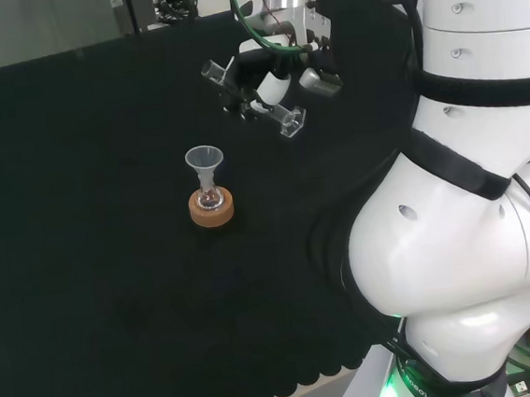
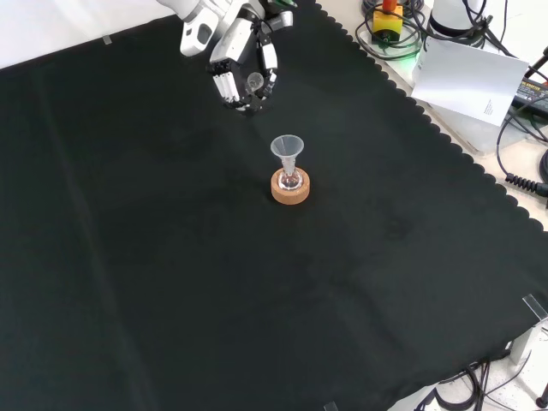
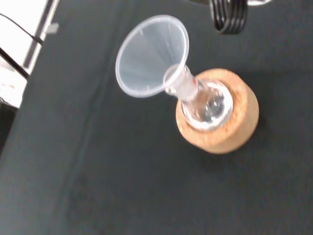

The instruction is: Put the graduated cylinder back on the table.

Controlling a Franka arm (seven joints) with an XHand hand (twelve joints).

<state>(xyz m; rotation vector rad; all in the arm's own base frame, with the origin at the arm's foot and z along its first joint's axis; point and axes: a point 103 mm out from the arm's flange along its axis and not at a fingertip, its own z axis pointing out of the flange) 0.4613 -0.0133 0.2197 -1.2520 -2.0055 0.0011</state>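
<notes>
In the head view, a clear funnel [image 1: 205,159] sits in a small flask [image 1: 211,199] on a cork ring [image 1: 211,208], nearer the camera than the hand [image 1: 269,90] and apart from it. Farther off, the hand's fingers curl round the graduated cylinder [image 1: 287,117], held tilted above the cloth [image 1: 84,272]; its clear body is hard to trace between the fingers.

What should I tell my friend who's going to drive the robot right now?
Hand: up above the cloth, fingers curled round the clear graduated cylinder, which lies tilted in the grip.
On the cloth: a small flask with a funnel in its neck, sitting in a cork ring; the hand is apart from it.
Done: cylinder is held.
Left: lower it, stand it on bare black cloth away from the flask, let go.
</notes>
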